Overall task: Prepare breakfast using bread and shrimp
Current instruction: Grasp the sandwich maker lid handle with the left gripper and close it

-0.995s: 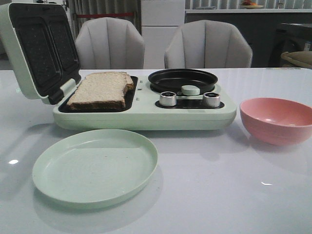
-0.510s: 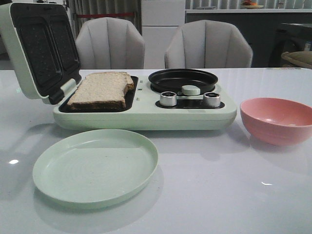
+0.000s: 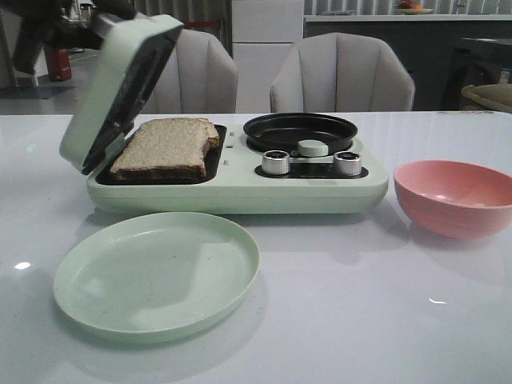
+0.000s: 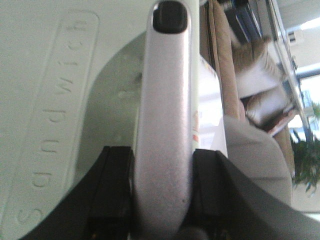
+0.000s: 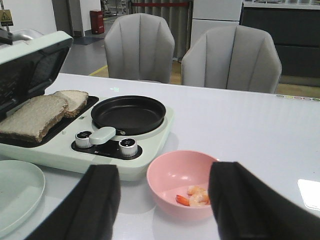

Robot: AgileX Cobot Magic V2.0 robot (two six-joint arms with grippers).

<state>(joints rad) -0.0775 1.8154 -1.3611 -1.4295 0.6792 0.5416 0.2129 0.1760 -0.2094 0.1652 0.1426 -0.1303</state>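
Meanwhile, the left gripper [image 4: 162, 220] was clamped on the silver metal handle [image 4: 164, 115] of the pale green sandwich-maker lid [image 3: 120, 84], held half-raised over the two beige bread slices [image 3: 168, 148] on the left. The right gripper [image 5: 162, 210] hung wide open, empty, with the orange-pink shrimp [image 5: 194, 196] beyond its fingers [image 5: 95, 200], in the pink round bowl [image 3: 454, 196] on the right.

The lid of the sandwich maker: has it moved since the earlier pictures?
Yes. The lid has swung forward and down over the bread; the base has not shifted. The left tool grips its handle.
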